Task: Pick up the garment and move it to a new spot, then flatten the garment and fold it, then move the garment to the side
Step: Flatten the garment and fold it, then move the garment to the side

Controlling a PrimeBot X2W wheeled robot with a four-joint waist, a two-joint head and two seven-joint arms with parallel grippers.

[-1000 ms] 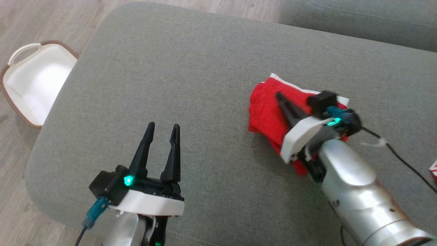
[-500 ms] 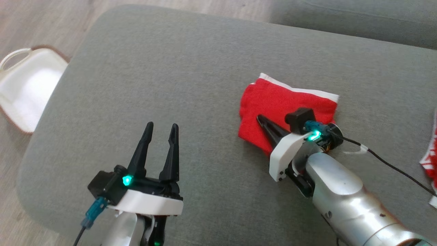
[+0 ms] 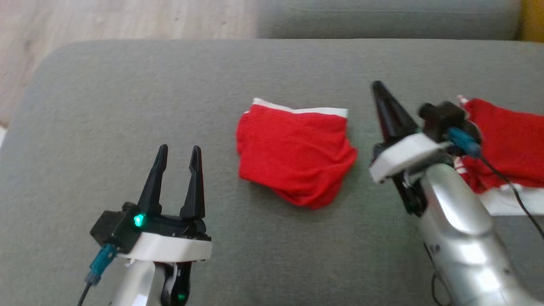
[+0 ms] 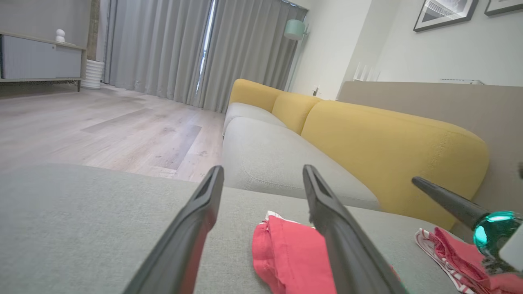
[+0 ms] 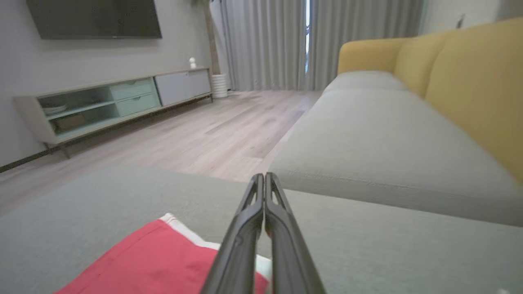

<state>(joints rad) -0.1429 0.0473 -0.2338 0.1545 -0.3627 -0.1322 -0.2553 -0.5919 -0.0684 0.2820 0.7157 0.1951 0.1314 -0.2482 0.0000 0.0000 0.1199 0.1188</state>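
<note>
Head view: a red cloth garment with a white edge band (image 3: 295, 159), folded into a rough square, lies in the middle of the grey fabric cushion (image 3: 127, 106), touching neither gripper. From that, the fold looks done and the shift to the side remains. To do it well, pinch through all layers at one edge, carry low so the fold holds, and set it down apart from the second red and white cloth (image 3: 505, 131) at the right. The right gripper (image 3: 376, 86), fingers pressed together and empty, hangs just right of the garment, pointing away from the robot on a silver forearm (image 3: 459, 221). The left gripper (image 3: 179, 148), fingers spread and empty, sits lower left, well apart.
</note>
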